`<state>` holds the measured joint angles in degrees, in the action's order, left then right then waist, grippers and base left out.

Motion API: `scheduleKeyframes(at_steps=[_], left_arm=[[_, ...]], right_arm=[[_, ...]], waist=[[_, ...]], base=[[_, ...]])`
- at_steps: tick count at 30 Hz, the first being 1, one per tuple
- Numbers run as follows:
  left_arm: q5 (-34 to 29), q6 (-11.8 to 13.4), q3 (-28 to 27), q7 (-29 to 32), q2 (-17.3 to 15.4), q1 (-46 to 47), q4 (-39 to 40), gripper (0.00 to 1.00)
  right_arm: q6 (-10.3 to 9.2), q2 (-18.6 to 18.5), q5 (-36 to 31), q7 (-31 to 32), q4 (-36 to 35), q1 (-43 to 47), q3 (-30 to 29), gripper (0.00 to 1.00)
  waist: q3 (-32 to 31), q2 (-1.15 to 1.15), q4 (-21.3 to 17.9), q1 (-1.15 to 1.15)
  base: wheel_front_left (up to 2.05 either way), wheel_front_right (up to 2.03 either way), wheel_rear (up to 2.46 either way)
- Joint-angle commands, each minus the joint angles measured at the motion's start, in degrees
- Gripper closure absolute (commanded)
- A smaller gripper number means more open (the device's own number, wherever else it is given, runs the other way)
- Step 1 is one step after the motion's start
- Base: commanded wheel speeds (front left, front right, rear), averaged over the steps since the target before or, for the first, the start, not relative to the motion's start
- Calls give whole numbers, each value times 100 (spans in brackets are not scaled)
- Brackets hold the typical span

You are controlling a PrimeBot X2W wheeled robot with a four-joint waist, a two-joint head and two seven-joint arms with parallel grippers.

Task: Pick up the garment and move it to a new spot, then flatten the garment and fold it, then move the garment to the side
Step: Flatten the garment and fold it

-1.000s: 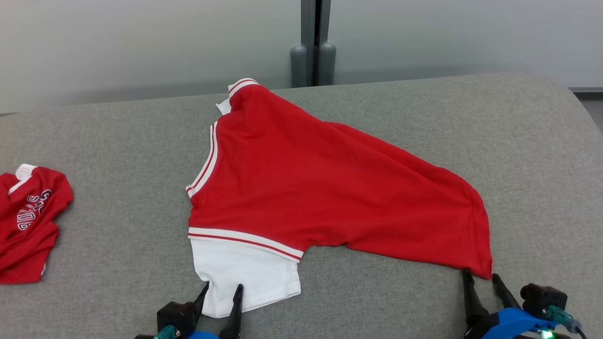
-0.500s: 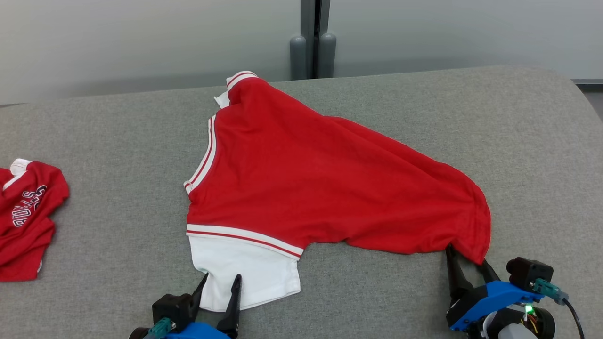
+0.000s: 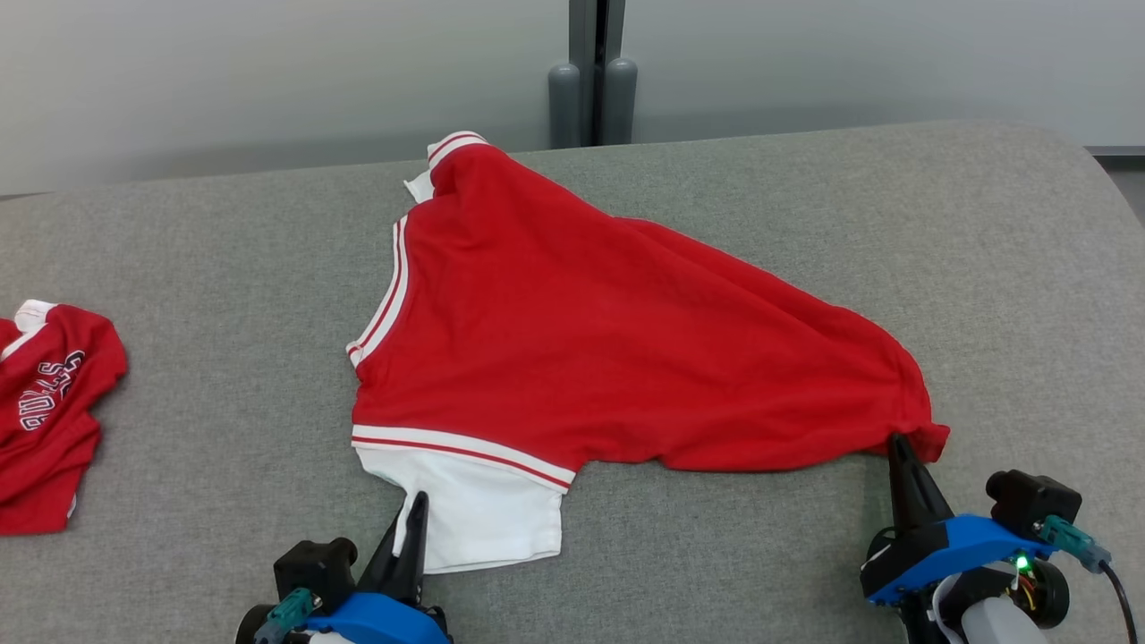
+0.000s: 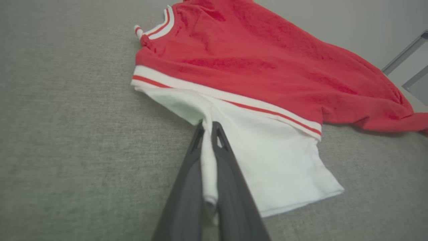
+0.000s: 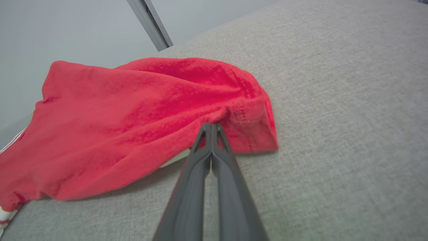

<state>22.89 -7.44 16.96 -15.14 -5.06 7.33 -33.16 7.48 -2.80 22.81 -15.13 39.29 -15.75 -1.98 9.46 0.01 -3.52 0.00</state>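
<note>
Pinching with the left claw (image 4: 207, 126) a thin fold of the white sleeve (image 4: 267, 160) of the red garment (image 3: 581, 340). Shut tight on it, with white cloth squashed between the two long dark fingers (image 4: 185, 194) and running down the gap. Points up from the lower left of the head view, tips just below the striped band (image 3: 465, 452) of white and red. Has a blue body behind the fingers.

Gripping the same garment at its near red corner with the right claw (image 5: 211, 126). Shut tight too, fingers pressed together, with a little pucker of the hem (image 5: 249, 117) bunched at the tips. Sits at the lower right of the head view, blue as well, with a small green light (image 3: 1021, 563) on.

Lying on the big grey cushion (image 3: 224, 268) between both claws, mostly spread out. Looks smooth in the middle, with long wrinkles running toward the right claw. Lifts a bit near that corner, with a dark shadow under the edge. Reaches away to the far side of the cushion, ending in a striped opening (image 3: 456, 145).

Resting far off to the left on the same cushion, a second red shirt (image 3: 45, 411), all crumpled, with white letters on it. Standing behind the cushion, a pale wall (image 3: 268, 80) and two grey posts (image 3: 564, 116) side by side.
</note>
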Motion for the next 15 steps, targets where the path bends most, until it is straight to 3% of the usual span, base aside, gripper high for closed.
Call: scheduleKeyframes(at_steps=[1,9,10,11,12,15], left_arm=[[10,-2,-32,0,1,-16,26,100],[-35,-2,-96,0,8,-130,91,100],[-37,-2,-134,-1,14,-159,81,75],[-69,-2,-180,0,18,-204,70,21],[-113,5,-255,0,21,-236,111,0],[-239,50,-509,-1,30,-366,349,0]], right_arm=[[3,-19,-39,-3,-36,85,-4,100],[3,-19,-79,-3,-65,256,3,100],[2,-19,-69,-3,-69,290,-1,100],[3,-18,-63,-3,-95,340,-14,72],[3,-21,-65,-3,-126,396,-26,0],[2,-86,-211,-3,-403,616,-82,0]], waist=[[-4,-1,-2,0],[-61,-1,-17,0],[-77,-1,-8,0],[-105,-1,4,0],[-125,-1,14,0],[-184,-1,35,0]], base=[[0,0,0],[0,0,0],[0,0,0],[0,0,0],[0,0,0],[0,0,0]])
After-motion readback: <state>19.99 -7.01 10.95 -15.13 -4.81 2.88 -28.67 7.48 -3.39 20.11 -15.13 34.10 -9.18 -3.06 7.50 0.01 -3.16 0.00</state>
